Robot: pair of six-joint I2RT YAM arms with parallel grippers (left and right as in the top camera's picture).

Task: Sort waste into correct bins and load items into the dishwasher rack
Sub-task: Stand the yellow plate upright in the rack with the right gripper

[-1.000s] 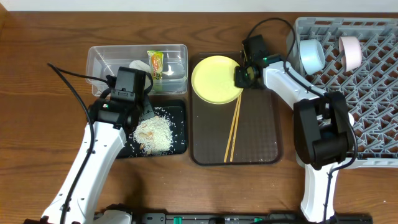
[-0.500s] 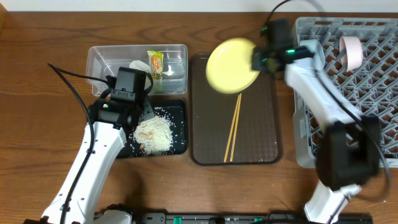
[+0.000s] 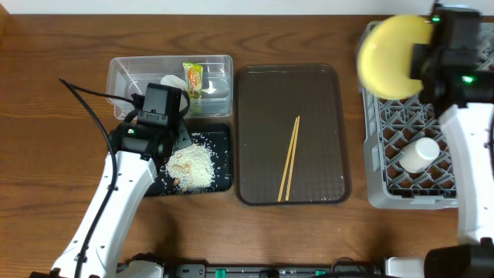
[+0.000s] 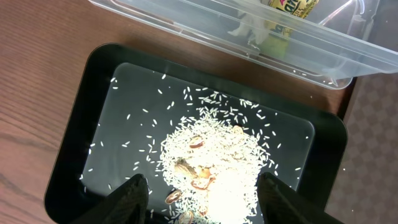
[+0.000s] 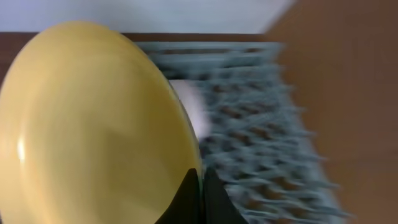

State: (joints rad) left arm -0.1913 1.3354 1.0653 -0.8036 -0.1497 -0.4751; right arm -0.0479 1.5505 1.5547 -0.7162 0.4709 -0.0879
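Note:
My right gripper [image 3: 421, 60] is shut on the rim of the round yellow plate [image 3: 390, 55] and holds it tilted above the left edge of the grey dishwasher rack [image 3: 386, 166]; the right wrist view shows the plate [image 5: 87, 130] pinched between the fingers [image 5: 201, 186] over the blurred rack [image 5: 261, 143]. A small white cup [image 3: 419, 154] stands in the rack. The wooden chopsticks [image 3: 289, 157] lie on the brown tray [image 3: 255, 100]. My left gripper [image 4: 202, 196] is open above the rice [image 4: 217, 158] in the black tray [image 4: 81, 112]. The clear tub [image 3: 127, 73] holds the snack wrapper [image 3: 193, 79] and tissue [image 3: 174, 82].
The brown serving tray sits mid-table between the two bins and the rack. The left arm [image 3: 116, 201] reaches from the front edge over the black tray [image 3: 224, 154]. The clear tub [image 4: 323, 46] lies just beyond the black tray.
My right gripper has lifted the yellow plate off the brown tray and carried it right, over the rack. The left arm has not moved.

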